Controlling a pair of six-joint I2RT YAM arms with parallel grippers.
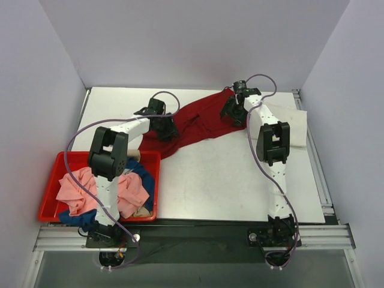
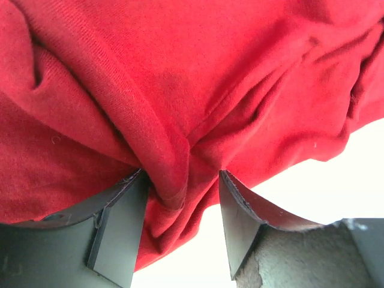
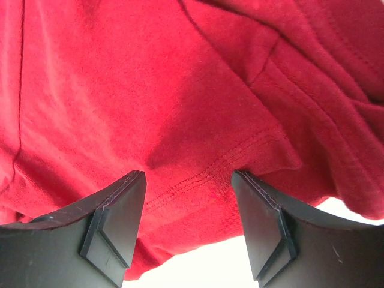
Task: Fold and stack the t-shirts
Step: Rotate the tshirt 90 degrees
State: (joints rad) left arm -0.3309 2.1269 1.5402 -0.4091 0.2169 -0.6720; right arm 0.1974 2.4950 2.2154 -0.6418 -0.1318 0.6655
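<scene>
The dark red t-shirt (image 1: pixel 195 123) lies stretched in a crumpled band across the back of the table. My left gripper (image 1: pixel 168 131) is at its left end. In the left wrist view its jaws are open (image 2: pixel 180 180), with a hanging fold of the red cloth (image 2: pixel 174 108) between them. My right gripper (image 1: pixel 231 113) is at the shirt's right end. Its jaws are open (image 3: pixel 189 177) over a stitched hem of the red cloth (image 3: pixel 210 174). A folded white t-shirt (image 1: pixel 298 129) lies at the right edge. Pink (image 1: pixel 75 189) and blue (image 1: pixel 143 174) t-shirts lie in the bin.
A red plastic bin (image 1: pixel 48 198) stands at the front left, partly under my left arm. Grey walls close in the back and both sides. Bare white table top (image 1: pixel 216 180) runs in front of the red shirt.
</scene>
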